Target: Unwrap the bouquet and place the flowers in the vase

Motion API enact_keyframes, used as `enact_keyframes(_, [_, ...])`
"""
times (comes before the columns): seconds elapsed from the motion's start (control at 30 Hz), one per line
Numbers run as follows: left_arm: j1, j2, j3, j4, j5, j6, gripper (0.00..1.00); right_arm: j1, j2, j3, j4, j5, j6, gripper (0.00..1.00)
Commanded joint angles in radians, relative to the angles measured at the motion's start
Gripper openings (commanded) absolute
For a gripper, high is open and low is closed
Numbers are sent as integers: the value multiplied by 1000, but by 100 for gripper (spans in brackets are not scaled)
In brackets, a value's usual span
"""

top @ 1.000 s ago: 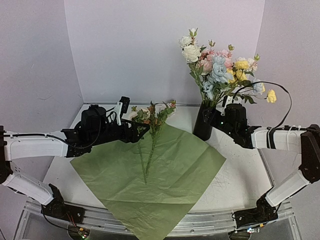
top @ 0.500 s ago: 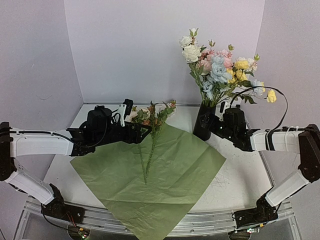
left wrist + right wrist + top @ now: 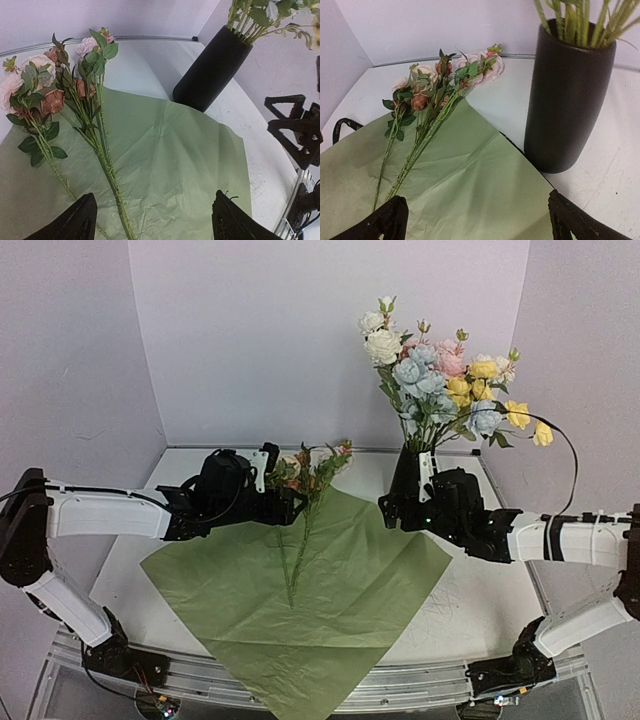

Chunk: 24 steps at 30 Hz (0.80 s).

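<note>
The bouquet's paper [image 3: 330, 590] lies unfolded and flat, green side up, in mid-table. Three loose flowers [image 3: 300, 530] with pink and reddish blooms rest on it, heads toward the back wall. The black vase [image 3: 405, 472] stands at the back right and holds several flowers [image 3: 440, 380], blue, yellow, pink and cream. My left gripper [image 3: 288, 506] is open just left of the loose stems [image 3: 107, 165], holding nothing. My right gripper [image 3: 392, 510] is open and empty in front of the vase [image 3: 570, 95], over the paper's right corner [image 3: 470, 185].
The white table [image 3: 470, 600] ends at a metal rail [image 3: 400, 688] along the near edge. Lilac walls close the back and both sides. A black cable [image 3: 545, 425] loops from my right arm up beside the blooms in the vase.
My right gripper has opened wider and drawn left, in front of the vase, and the blooms in the vase have shifted. My left gripper has slid right, closer to the loose stems.
</note>
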<state>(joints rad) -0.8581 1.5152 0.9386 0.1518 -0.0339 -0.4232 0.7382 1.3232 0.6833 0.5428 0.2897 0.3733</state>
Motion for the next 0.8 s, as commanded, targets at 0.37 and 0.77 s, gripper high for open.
enact_keyframes(0.37, [5,257,239,-132,-57,29,62,179,4,43,-77,-19,-131,94])
enact_keyframes(0.77, [7,464,424,-280,-102,38,36,247,50,23,-51,-46,-70,91])
